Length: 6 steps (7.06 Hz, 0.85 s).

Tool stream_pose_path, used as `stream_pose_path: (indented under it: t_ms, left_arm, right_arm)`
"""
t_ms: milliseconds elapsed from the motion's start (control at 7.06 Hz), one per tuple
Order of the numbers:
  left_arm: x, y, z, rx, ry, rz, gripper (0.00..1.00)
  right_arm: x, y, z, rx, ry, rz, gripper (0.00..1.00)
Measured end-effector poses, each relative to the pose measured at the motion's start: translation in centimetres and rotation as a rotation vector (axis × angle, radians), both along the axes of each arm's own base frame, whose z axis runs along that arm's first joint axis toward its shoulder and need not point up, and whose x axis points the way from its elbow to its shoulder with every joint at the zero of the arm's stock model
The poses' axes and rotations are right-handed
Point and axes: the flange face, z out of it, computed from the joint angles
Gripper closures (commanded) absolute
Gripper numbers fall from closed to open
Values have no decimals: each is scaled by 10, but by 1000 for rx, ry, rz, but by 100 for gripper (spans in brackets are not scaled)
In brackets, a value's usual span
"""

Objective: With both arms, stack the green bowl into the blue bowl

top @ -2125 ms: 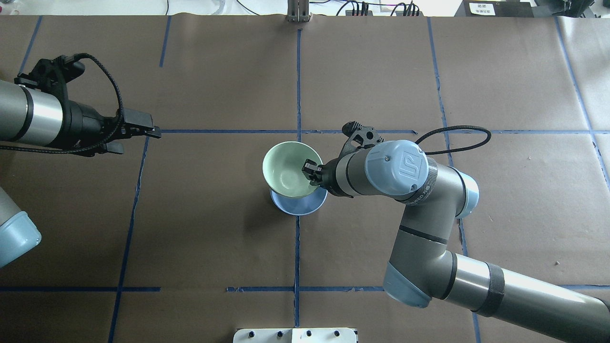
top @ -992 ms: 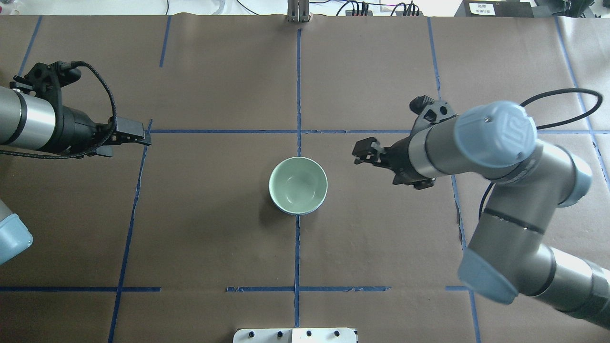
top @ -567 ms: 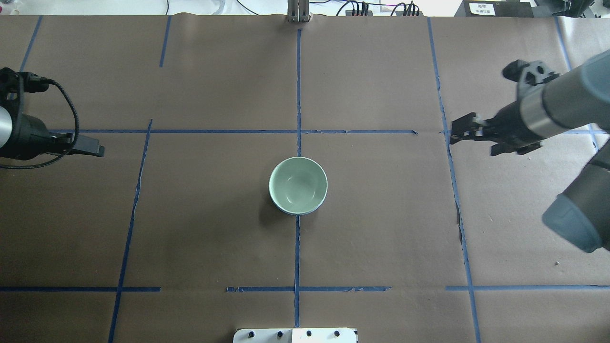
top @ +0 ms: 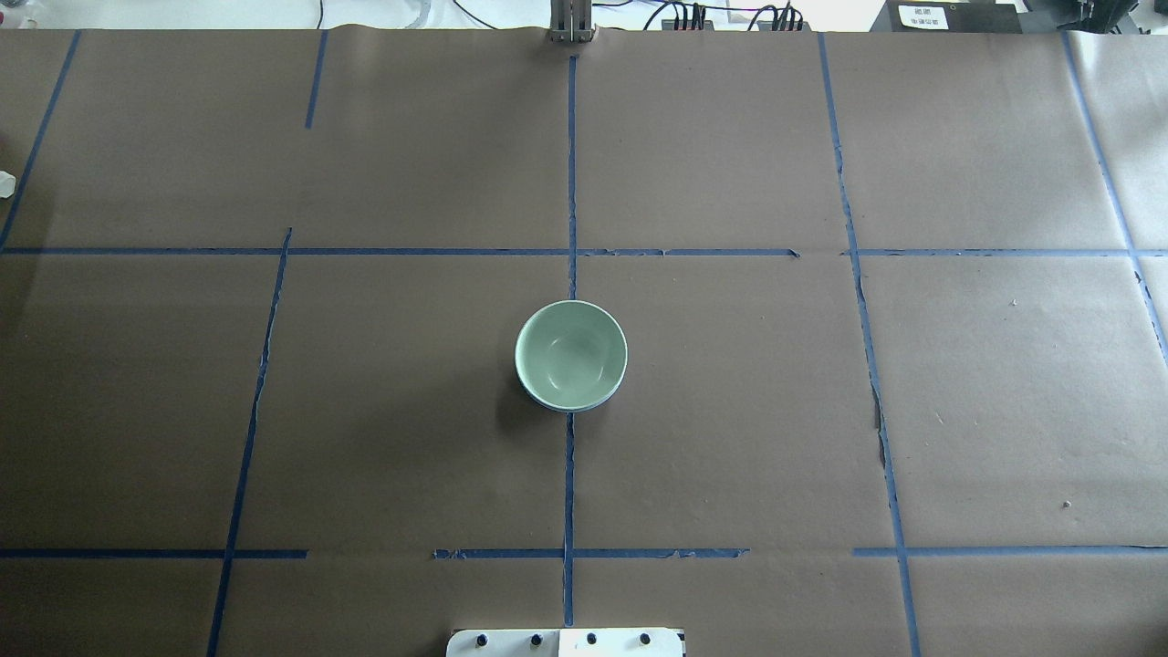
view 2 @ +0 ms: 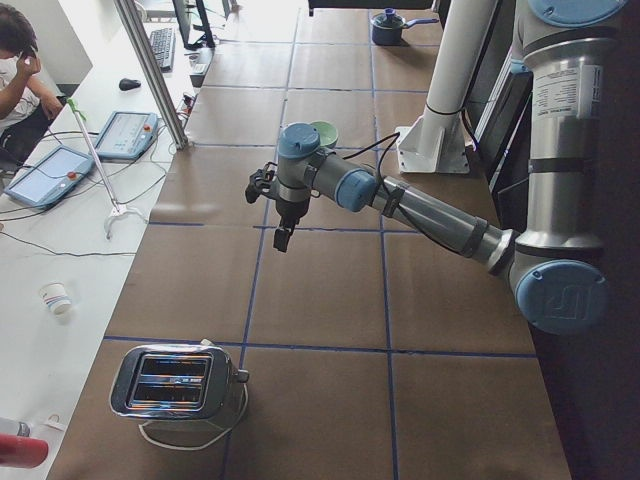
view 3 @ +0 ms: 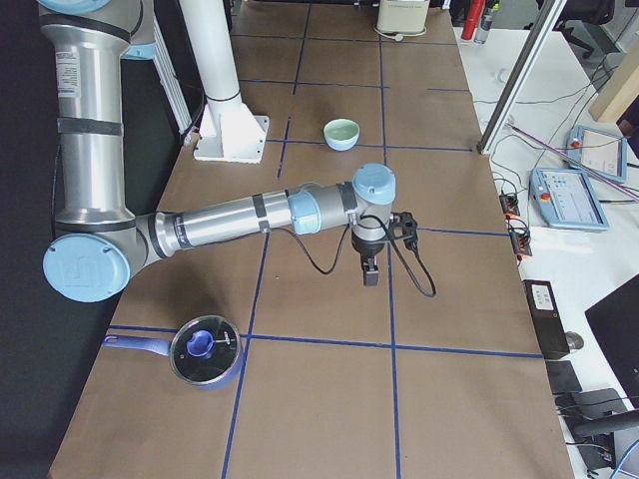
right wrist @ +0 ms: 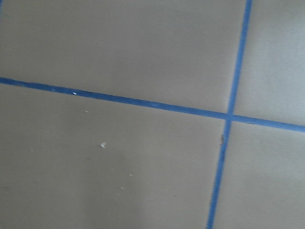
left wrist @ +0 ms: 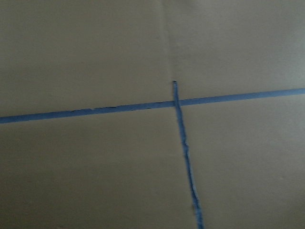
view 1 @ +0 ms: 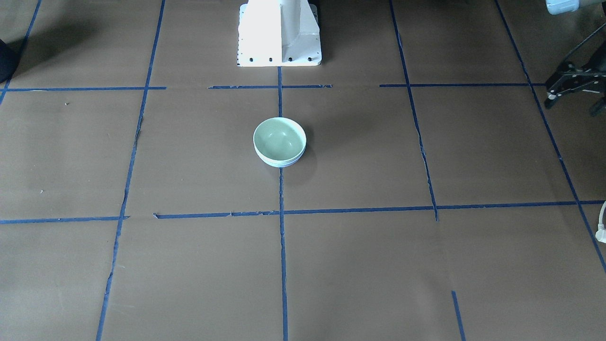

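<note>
Bowls, front-facing view: green bowl (view 1: 279,137) sits upright, nested inside blue bowl (view 1: 279,164). Only a thin blue band shows under the green rim. The stack is on the centre line of blue tape (view 1: 282,246) on the brown-papered table (view 1: 378,265), a little way out from the white pedestal base (view 1: 279,33). Left gripper (view 1: 551,94) pokes in at that view's right edge, well apart from the stack and cut by the frame, so I can't tell the finger gap. Overhead: green bowl (top: 571,354) is mid-table on the same centre line, with a sliver of blue bowl (top: 552,406) along its near-left rim. Left side view: left arm (view 2: 430,215) reaches out over the table, and left gripper (view 2: 282,235) points down above a tape line. Finger spacing is not readable from here. Green bowl (view 2: 325,132) is beyond the wrist, partly hidden by it. A toaster (view 2: 175,382) sits near the close end of the table, and a person (view 2: 15,60) is at the desk at top left. Right side view: right arm (view 3: 230,220) is stretched out, and right gripper (view 3: 370,271) points down over a tape line. Can't tell whether its fingers are wide or narrow. The stacked bowls (view 3: 341,134) are well beyond it, near the pedestal base. A lidded pan (view 3: 205,351) sits on the table near the arm's elbow. Left wrist cam shows brown paper and a tape crossing (left wrist: 175,102) only. Right wrist cam shows the same kind of scene, tape crossing (right wrist: 228,117), with no fingers in frame in either.
</note>
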Motion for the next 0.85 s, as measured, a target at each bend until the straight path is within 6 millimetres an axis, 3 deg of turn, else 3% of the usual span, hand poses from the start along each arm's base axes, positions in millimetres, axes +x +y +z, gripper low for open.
stream_pose_path:
  t_ms: [142, 283, 567, 850]
  left_arm:
    - [-24, 9, 17, -36, 38, 13, 0]
    - [-39, 20, 37, -79, 61, 9, 0]
    - [-55, 41, 68, -141, 52, -17, 0]
    - [-72, 47, 80, -159, 23, -59, 0]
  right_arm:
    - [34, 3, 24, 24, 5, -31, 0]
    - [54, 8, 39, 32, 7, -43, 0]
    - [64, 19, 60, 15, 6, -56, 0]
    - [65, 20, 73, -9, 3, -58, 0]
